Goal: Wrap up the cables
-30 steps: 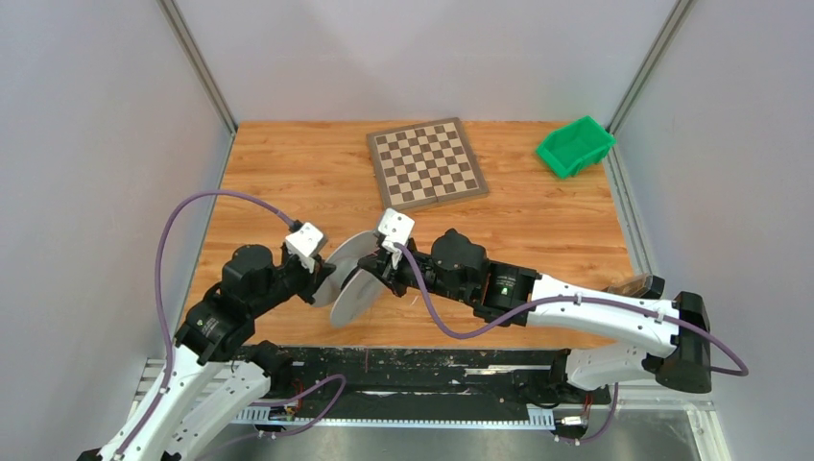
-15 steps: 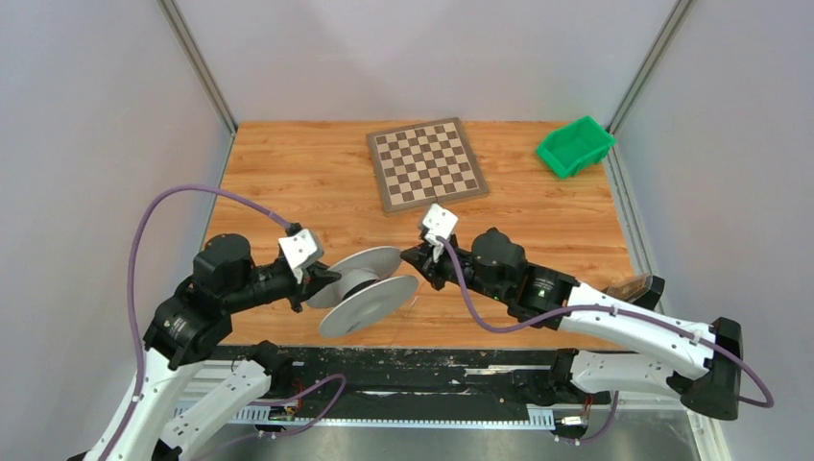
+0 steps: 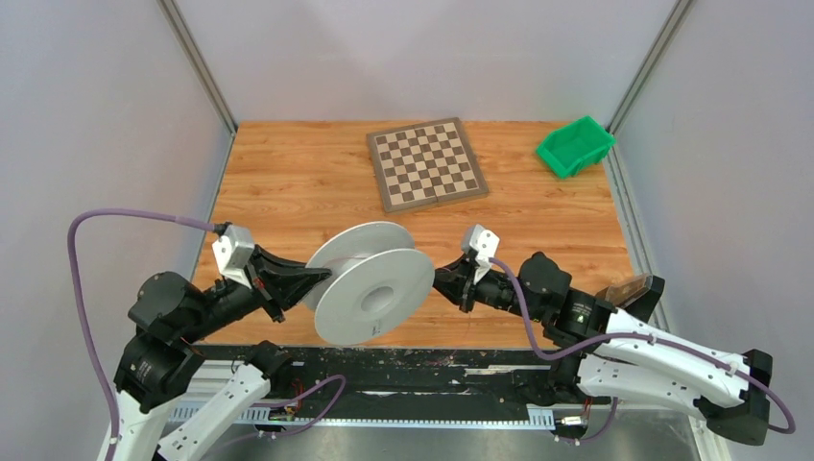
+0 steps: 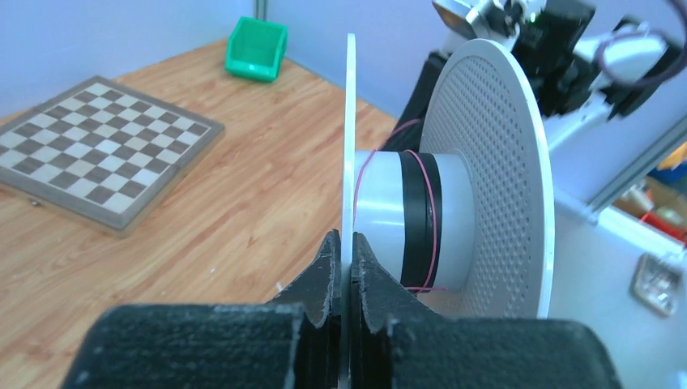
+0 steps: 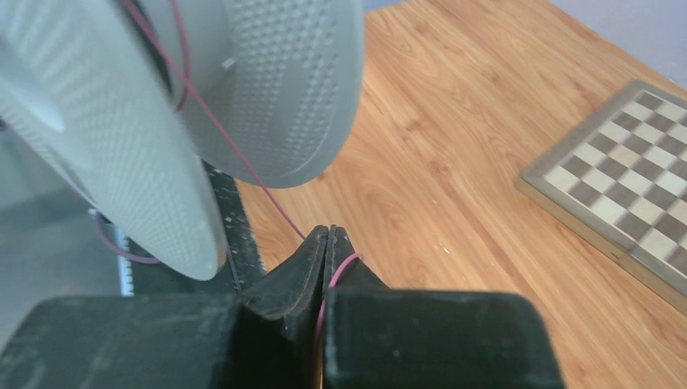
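Note:
A white spool [image 3: 370,283] with two perforated flanges hangs above the table's near edge. My left gripper [image 3: 305,279] is shut on the rim of its left flange [image 4: 350,146], fingers [image 4: 328,271] pinching the thin disc. A thin pink cable [image 4: 433,219] lies in a few turns round the hub, beside a black band. From the spool [image 5: 275,89] the cable [image 5: 243,166] runs taut down to my right gripper [image 5: 328,235], which is shut on it. That right gripper [image 3: 443,281] sits just right of the spool.
A chessboard [image 3: 426,163] lies at the back middle of the wooden table and a green bin [image 3: 574,146] at the back right corner. A black rail [image 3: 413,370] runs along the near edge under the spool. Grey walls enclose three sides.
The left arm has lifted the spool, turning its flange face toward the camera. The right gripper has moved right and nearer, away from the spool, still holding the cable.

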